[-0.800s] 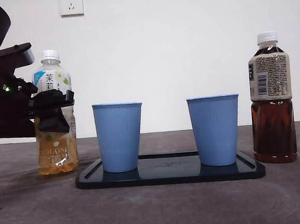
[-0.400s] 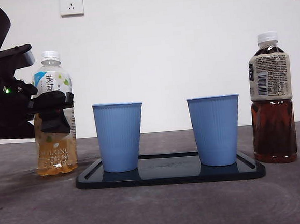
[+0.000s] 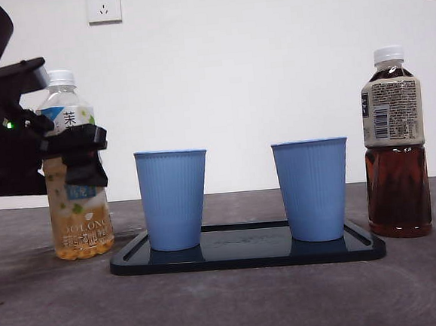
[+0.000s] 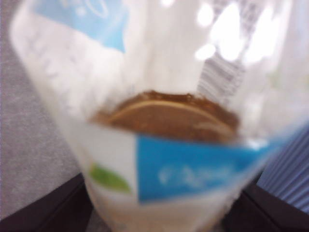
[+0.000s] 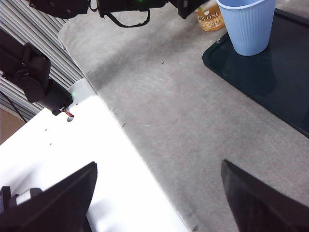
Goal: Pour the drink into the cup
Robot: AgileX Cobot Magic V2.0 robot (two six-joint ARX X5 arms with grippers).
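My left gripper [image 3: 81, 155] is part open around the pale oolong tea bottle [image 3: 79, 219] at the far left, at its middle. The bottle stands nearly upright with its white cap on. I cannot tell whether its base touches the table. It fills the left wrist view [image 4: 164, 121], blurred. Two empty-looking blue cups [image 3: 173, 200] [image 3: 312, 189] stand on a dark tray [image 3: 248, 257]; the near one is just right of that bottle. My right gripper [image 5: 158, 164] is open and empty over the table's edge, far from the tray.
A dark tea bottle [image 3: 395, 156] with a white cap stands right of the tray. The right wrist view shows one cup [image 5: 248, 26], the tray's corner [image 5: 270, 82], bare grey table and a white surface beyond its edge [image 5: 96, 159].
The oolong bottle has shifted a little left and toward the front camera and turned in the gripper, so its label faces differently. Cups, tray and dark bottle have not moved.
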